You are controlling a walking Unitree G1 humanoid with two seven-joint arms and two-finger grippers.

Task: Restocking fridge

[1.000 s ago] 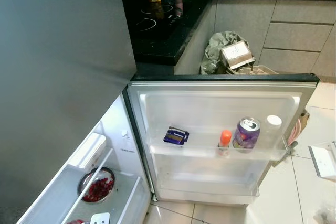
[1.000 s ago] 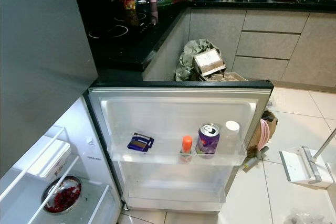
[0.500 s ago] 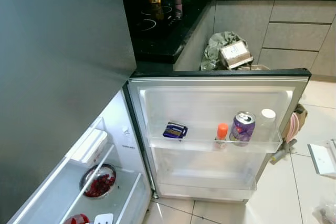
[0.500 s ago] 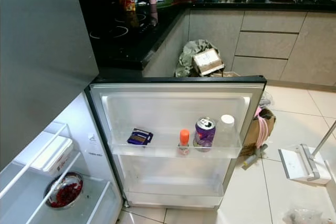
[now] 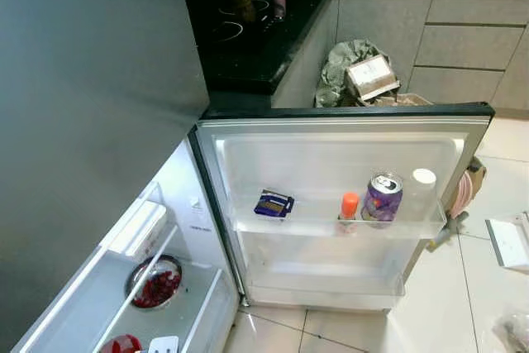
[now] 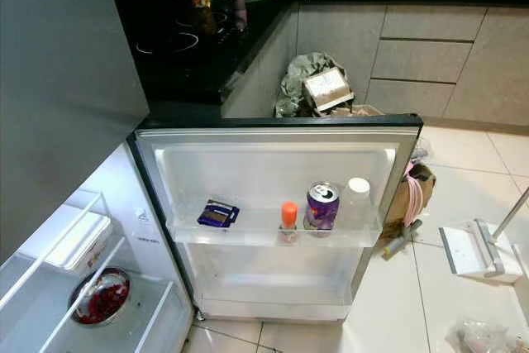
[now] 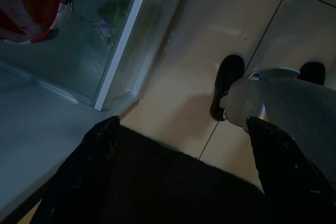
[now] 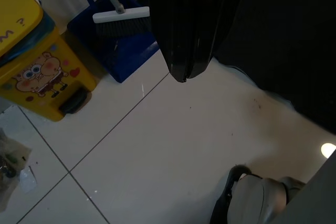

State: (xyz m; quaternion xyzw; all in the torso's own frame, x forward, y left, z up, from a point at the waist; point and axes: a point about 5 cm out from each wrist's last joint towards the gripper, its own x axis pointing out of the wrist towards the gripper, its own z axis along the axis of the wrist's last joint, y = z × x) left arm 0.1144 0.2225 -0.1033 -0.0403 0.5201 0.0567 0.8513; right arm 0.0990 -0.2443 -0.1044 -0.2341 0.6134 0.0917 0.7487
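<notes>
The head views are evenly lit and sharp, with no motion blur. The brightest area is the white inside of the open fridge door [image 6: 277, 173], which glows softly and slightly washes out its clear shelf edges. The grey fridge front [image 5: 91, 121] on the robot's left is dull and flat, while the black tabletop [image 6: 194, 55] behind is very dark — only faint reflections mark its surface. The floor tiles [image 6: 450, 303] show pale, soft glare.

The left wrist view is dim and bluish. In the left wrist view the fingers [image 7: 86, 174] are near-black, slightly soft shapes. The right wrist view is clearer — a small bright glint lies on the floor [image 8: 328, 150], and the fingers [image 8: 184, 30] are dark and shiny.
</notes>
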